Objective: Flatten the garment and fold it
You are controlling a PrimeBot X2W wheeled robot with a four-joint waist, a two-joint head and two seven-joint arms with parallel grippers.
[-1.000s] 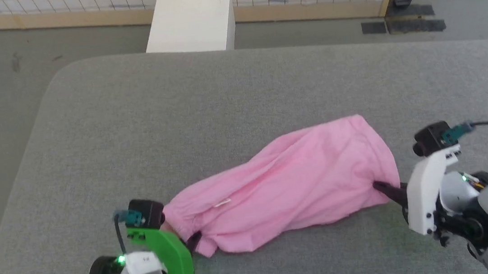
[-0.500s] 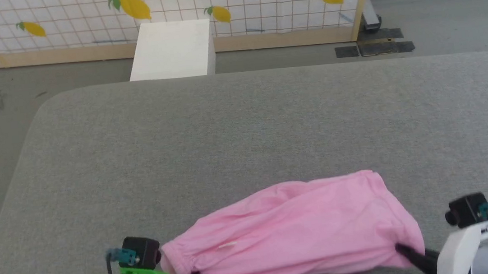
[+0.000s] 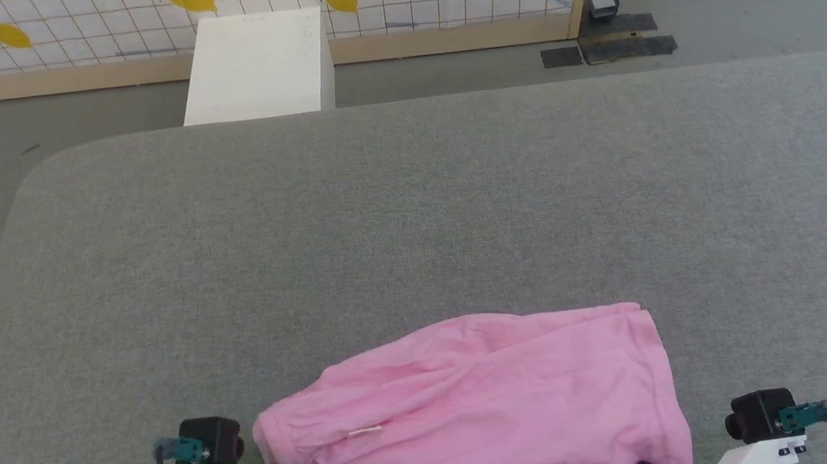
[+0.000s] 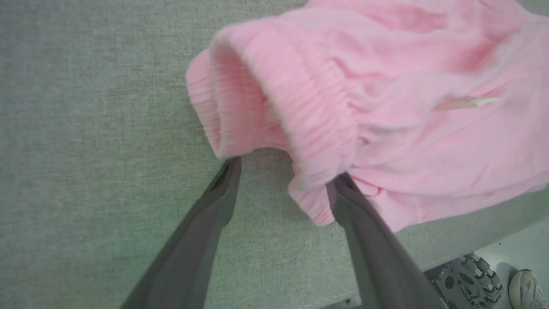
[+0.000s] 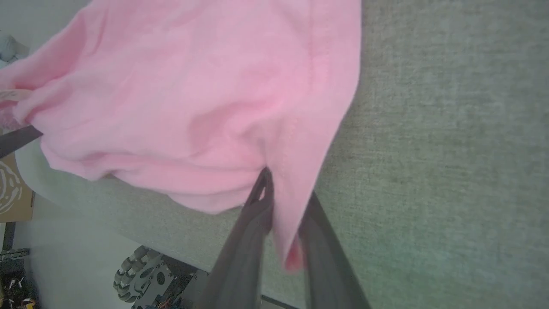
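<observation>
Grey cloth-covered tabletop [image 3: 411, 209]; garment [image 3: 477, 402] laid wrinkled at lower centre of head view. Left end effector [image 4: 285, 171] spread wide, waistband [image 4: 317, 124] draped over one finger, not gripped. Right end effector [image 5: 289, 184] narrow around hem [image 5: 296, 240]; grip cannot be judged. Advised: fingers drawn clear without cloth being snagged, then corners retaken and pulled apart.

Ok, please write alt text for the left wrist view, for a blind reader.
The left hand, its two dark fingers spread open, points at the gathered waistband of a pink garment lying on a grey padded surface. One fingertip sits under the waistband's edge; a small white label shows on the cloth.
</observation>
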